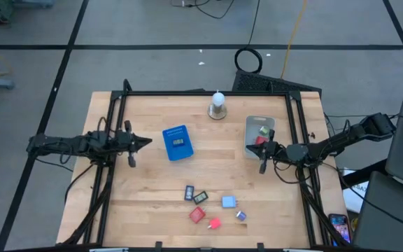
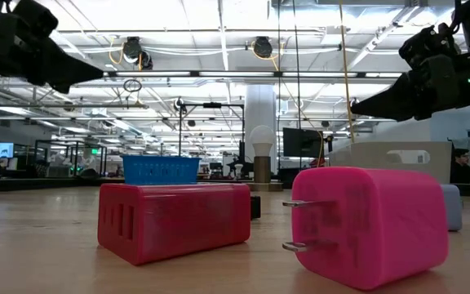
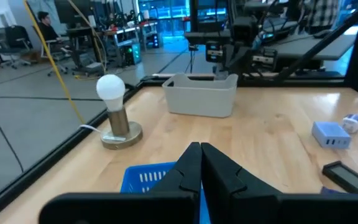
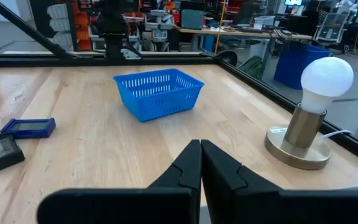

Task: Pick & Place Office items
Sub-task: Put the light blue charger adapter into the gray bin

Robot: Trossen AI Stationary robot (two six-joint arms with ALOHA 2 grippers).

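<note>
Hanging above the left part of the wooden table [image 1: 152, 189], the left gripper [image 1: 145, 142] points toward the middle with its fingers [image 3: 191, 171] pressed together and nothing between them, just short of the blue basket [image 1: 178, 143]. The right gripper [image 1: 250, 148] reaches in from the right, its fingers [image 4: 191, 168] likewise pressed together and empty, its tip at the near edge of the grey bin [image 1: 260, 133]. That bin sits toward the back right of the table and holds a green piece [image 1: 264, 130] and a red piece [image 1: 260, 140]. A white bulb on a round base [image 1: 217, 106] stands at the back edge, between the basket and the bin. The basket has one item lying in it, too small to tell what. The rest of the office items lie loose near the front edge, well apart from both grippers: a small blue piece [image 1: 189, 192] and a dark grey piece [image 1: 202, 197] side by side, a red block [image 1: 198, 215] below them, a pink plug [image 1: 214, 223] just beside the red block, a light blue block [image 1: 229, 202] to the right, and a small purple piece [image 1: 241, 215] beyond that. From table height the red block [image 2: 174, 219] and the pink plug [image 2: 365, 224] fill the foreground, the plug lying with its two metal prongs toward the red block, the two apart.
</note>
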